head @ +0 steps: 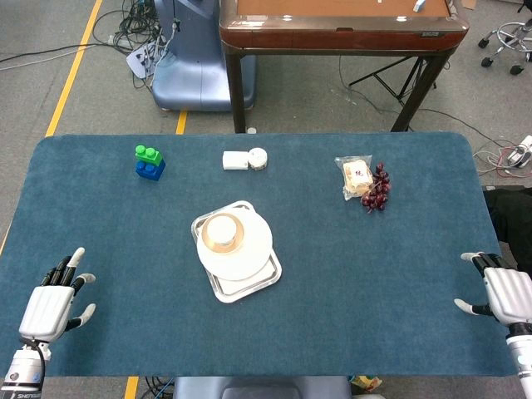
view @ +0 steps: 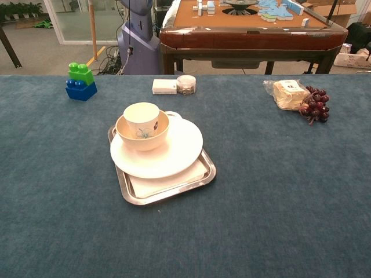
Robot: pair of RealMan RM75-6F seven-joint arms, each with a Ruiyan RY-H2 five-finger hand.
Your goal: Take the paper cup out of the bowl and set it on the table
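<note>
Blue table point(head: 332, 316) carries a steel tray point(view: 200, 179), white plate point(view: 179, 153) on it, then the bowl point(view: 159, 134) with the paper cup point(view: 141, 116) sitting inside. Left hand point(head: 51, 306) and right hand point(head: 505, 293) hover at the table's near corners, fingers spread, holding nothing.

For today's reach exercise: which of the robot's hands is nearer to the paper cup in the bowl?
Left. The left hand hovers open near the table's front-left corner, left of the paper cup. The right hand hovers open at the far right edge, farther off.
</note>
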